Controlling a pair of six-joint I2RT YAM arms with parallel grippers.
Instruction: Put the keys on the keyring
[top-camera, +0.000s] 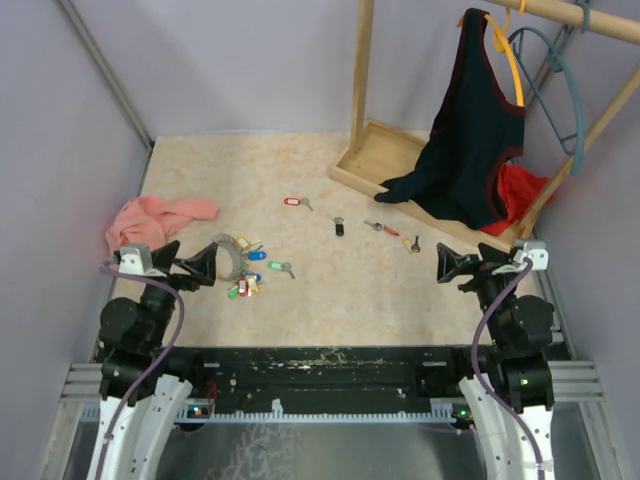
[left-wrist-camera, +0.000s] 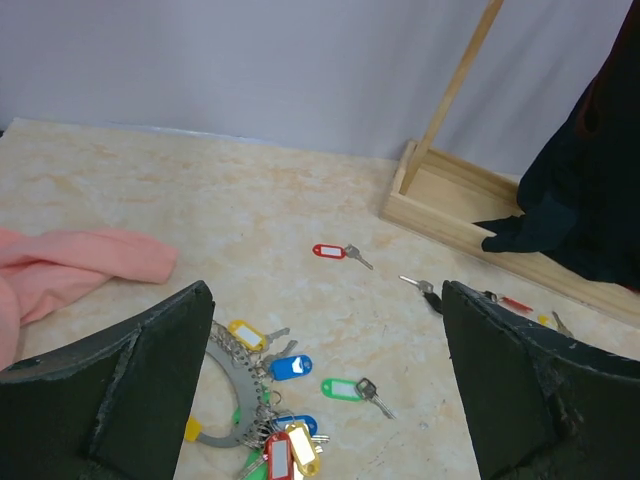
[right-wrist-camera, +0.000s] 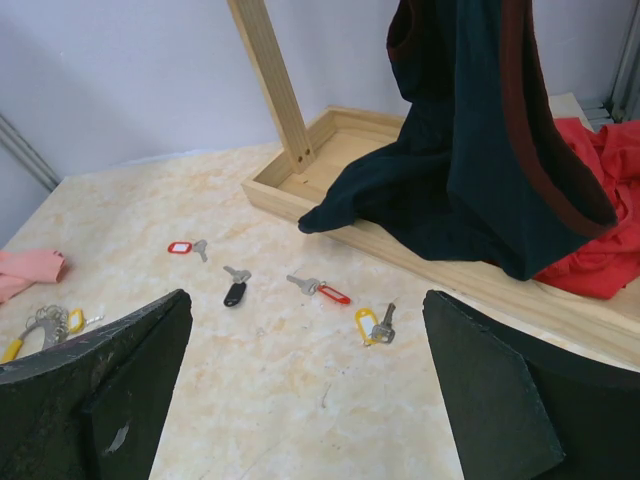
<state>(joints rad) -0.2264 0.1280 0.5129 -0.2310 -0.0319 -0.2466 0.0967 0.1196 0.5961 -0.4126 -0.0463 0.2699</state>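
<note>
Left gripper (top-camera: 207, 268) spread wide, empty, just beside keyring (top-camera: 230, 258), likely placed to steady it. Right gripper (top-camera: 446, 268) also spread, empty, nearer loose keys (top-camera: 339, 228), likely to feed them. Nothing grasped yet.

Red key tag (left-wrist-camera: 328, 251), green key tag (left-wrist-camera: 340, 388) — pink cloth (left-wrist-camera: 80, 265), beige marbled table (left-wrist-camera: 200, 190).

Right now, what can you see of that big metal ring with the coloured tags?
The keyring is a large, thick, grey metal ring lying flat on the pale marbled table, near the left tool. Keys with yellow, blue, red and green plastic tags hang bunched along it. In the left wrist view one finger of that open tool hides part of it; nothing grips it.
</note>
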